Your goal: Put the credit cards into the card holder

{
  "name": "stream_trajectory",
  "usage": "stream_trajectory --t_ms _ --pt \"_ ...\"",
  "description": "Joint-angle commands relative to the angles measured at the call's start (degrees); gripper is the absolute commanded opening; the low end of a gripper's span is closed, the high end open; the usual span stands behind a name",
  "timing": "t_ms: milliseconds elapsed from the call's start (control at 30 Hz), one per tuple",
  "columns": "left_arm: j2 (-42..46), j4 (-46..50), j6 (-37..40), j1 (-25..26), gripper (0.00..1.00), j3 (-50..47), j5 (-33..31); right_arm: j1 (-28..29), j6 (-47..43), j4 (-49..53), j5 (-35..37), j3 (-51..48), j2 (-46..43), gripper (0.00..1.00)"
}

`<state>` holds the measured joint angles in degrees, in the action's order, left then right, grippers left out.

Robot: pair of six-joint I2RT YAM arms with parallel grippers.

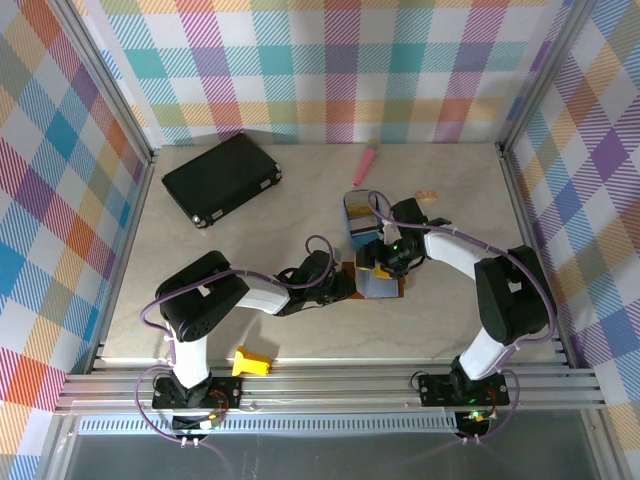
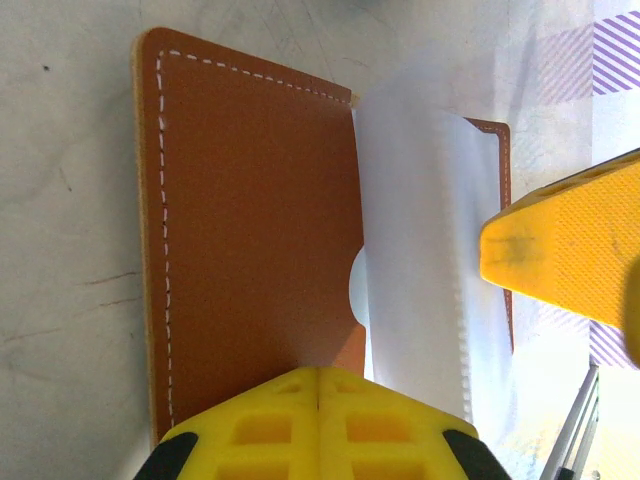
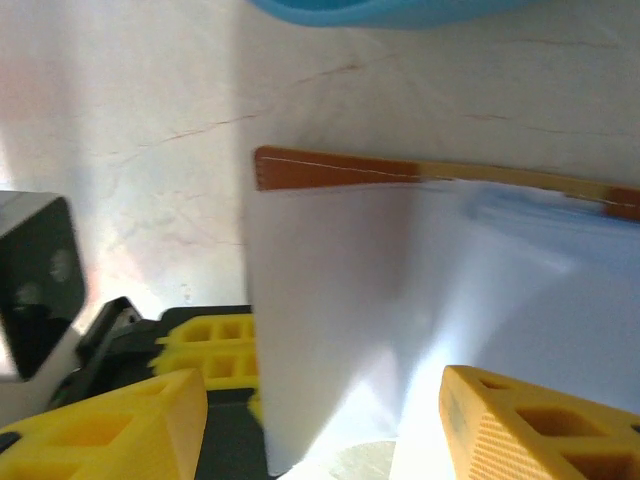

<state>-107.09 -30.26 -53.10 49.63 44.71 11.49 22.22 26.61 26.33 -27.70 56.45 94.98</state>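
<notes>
Scanning from the left, saw a hard black case (image 1: 220,180) well apart at the far side. Found the left gripper (image 2: 320,400) fully closed, set on the left edge of the card holder (image 1: 352,270); could not tell whether pinching it. Noted the holder at mid-table, spread open, long axis running left to right: smooth tan-brown leather, white stitching, pale lining flap (image 2: 415,230). Found the right gripper (image 3: 320,400) parted around that flap, clamping nothing, with ribbed yellow fingers (image 3: 540,430). Saw a blue tray (image 1: 362,212) just beyond.
</notes>
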Motion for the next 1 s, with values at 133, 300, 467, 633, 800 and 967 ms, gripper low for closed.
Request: stream_trajectory --t_ms 133,300,467,633,800,967 --pt "3.69 3.31 2.63 -2.15 0.05 -0.31 0.37 0.66 1.77 -2.64 -4.09 -0.63 -0.16 0.63" --pt "5.55 4.89 2.66 -2.53 0.05 -0.61 0.66 0.64 2.1 -2.51 -3.15 -0.03 -0.02 0.63" --pt "8.11 7.1 2.45 -2.58 0.06 -1.86 -0.1 0.65 2.57 -2.67 -1.36 -0.28 -0.87 0.62" --pt "12.66 10.25 2.52 -2.76 0.05 -4.78 -2.2 0.44 2.13 -1.63 1.2 -0.24 -3.88 0.62" --pt "16.72 12.45 3.19 -3.35 0.06 -6.84 -3.14 -0.91 0.0 0.14 2.15 0.59 -7.07 0.62" --pt "19.3 14.29 8.33 -3.79 0.09 -5.93 -2.5 -3.26 -2.92 0.84 2.63 0.51 -10.77 0.61"
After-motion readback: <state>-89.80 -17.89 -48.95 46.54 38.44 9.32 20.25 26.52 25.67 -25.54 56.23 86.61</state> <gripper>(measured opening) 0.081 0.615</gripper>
